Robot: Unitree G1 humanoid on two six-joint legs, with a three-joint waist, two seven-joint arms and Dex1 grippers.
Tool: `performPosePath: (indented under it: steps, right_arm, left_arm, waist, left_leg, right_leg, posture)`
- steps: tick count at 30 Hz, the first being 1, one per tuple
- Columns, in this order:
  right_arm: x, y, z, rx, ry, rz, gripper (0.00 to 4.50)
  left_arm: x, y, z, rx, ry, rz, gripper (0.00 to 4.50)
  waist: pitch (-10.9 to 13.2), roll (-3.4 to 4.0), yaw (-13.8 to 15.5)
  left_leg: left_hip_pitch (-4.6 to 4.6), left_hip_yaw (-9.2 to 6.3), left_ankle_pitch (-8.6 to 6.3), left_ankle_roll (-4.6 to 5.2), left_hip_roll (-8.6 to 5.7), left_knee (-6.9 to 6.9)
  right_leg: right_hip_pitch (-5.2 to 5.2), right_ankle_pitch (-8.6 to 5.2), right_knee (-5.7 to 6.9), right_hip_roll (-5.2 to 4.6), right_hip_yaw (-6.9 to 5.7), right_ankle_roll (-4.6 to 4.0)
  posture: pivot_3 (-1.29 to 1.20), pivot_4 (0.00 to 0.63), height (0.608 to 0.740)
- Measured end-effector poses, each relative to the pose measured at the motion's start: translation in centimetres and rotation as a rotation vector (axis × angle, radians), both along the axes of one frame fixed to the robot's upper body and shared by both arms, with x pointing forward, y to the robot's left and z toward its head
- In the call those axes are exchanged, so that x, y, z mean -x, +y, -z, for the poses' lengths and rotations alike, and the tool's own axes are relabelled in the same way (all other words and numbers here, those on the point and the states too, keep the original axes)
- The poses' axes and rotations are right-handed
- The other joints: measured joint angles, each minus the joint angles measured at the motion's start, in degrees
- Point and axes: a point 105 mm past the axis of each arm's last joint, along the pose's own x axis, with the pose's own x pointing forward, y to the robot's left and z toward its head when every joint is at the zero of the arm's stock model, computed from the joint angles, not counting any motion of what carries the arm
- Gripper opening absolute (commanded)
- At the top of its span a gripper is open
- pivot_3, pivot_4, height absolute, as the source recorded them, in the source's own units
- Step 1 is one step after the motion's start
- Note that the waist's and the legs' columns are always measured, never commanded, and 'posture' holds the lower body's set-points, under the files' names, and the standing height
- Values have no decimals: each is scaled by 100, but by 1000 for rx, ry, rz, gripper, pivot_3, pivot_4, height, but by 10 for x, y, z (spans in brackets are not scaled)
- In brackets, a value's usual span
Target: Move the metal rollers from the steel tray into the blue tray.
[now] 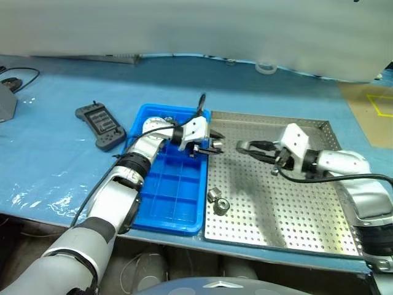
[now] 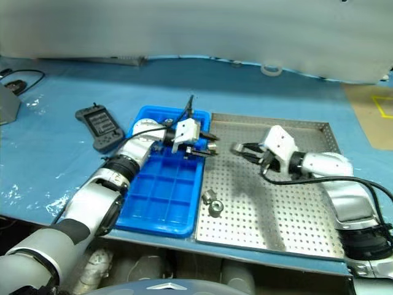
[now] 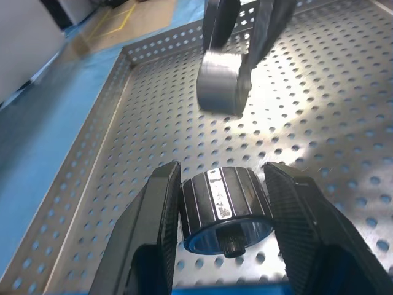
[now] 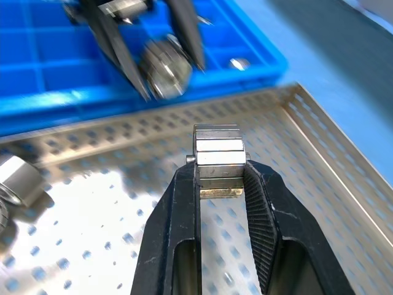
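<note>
Two level arms face each other, left tool and right tool apparently each clamping a roller.

Bright, even light — glare on steel tray — bkgd blurred.

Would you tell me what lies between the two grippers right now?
Nothing but bare perforated floor of the steel tray; in the left eye view, left gripper and right gripper each hold a metal roller.

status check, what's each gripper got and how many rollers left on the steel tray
Left gripper shut on a roller. Right gripper shut on another roller. Two rollers loose on steel tray.
</note>
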Motion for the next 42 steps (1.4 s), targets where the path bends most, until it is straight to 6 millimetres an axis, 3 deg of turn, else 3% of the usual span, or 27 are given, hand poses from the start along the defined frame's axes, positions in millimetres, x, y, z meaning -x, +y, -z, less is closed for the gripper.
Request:
performPosePath:
  steps: [10, 13, 15, 17, 19, 26, 35, 42]
  right_arm:
    - [0, -10, 4, -4, 3, 45, 608]
    - [-4, -4, -1, -18, -28, 38, 608]
    - [-5, 0, -2, -29, -36, 32, 608]
    - [-4, 6, 2, -44, -26, 16, 608]
    - [-3, 10, 7, -51, -11, 9, 608]
    - [1, 21, 30, -9, 21, -50, 608]
    - [-6, 15, 43, 8, 43, -40, 608]
    - [-9, 27, 45, -11, 36, -77, 608]
  left_arm:
    - [-2, 15, 7, 4, 17, -63, 1787]
    - [-5, 15, -6, 52, 15, -81, 1787]
    - [-2, 16, -27, 117, 17, -74, 1787]
    - [7, 29, -46, 159, 26, -60, 1787]
    - [17, 46, -51, 181, 83, -70, 1787]
    - [59, 106, -17, 103, 341, -176, 1787]
    - [111, 118, 7, 63, 453, -243, 1787]
    - [112, 131, 10, 63, 462, -385, 1787]
  waist:
    - [1, 0, 29]
    - [1, -2, 30]
    - [5, -7, 35]
    - [5, -7, 15]
    - [5, -6, -2]
    - [8, -9, 107]
    - [13, -21, 292]
    - [10, -27, 317]
  left_leg:
    - [1, 0, 3, -5, 3, -3]
    - [0, 0, 4, -7, 4, -3]
    - [-1, -1, 6, -10, 5, -9]
    - [14, 6, 9, -15, 7, -30]
    - [16, 9, 14, -25, 18, -45]
    - [44, 6, 55, -98, 73, -104]
    - [94, 12, 90, -173, 86, -190]
    - [106, 11, 130, -219, 165, -212]
  right_leg:
    - [0, 0, 0, 5, -2, 0]
    - [-1, 0, 0, 5, -1, 0]
    - [-3, 0, 1, 7, -3, 0]
    - [-2, 0, -1, 11, 0, 0]
    - [-7, 0, -3, 28, 1, 0]
    - [-7, -1, -19, 91, -4, -1]
    - [7, -2, -43, 112, 3, 0]
    - [4, -2, -44, 195, -3, 1]
  posture:
    - [-166, 150, 740]
    - [-159, 150, 740]
    - [-159, 150, 740]
    - [-159, 150, 740]
    - [-125, 150, 740]
    - [-52, 150, 740]
    - [21, 150, 740]
    - [42, 150, 740]
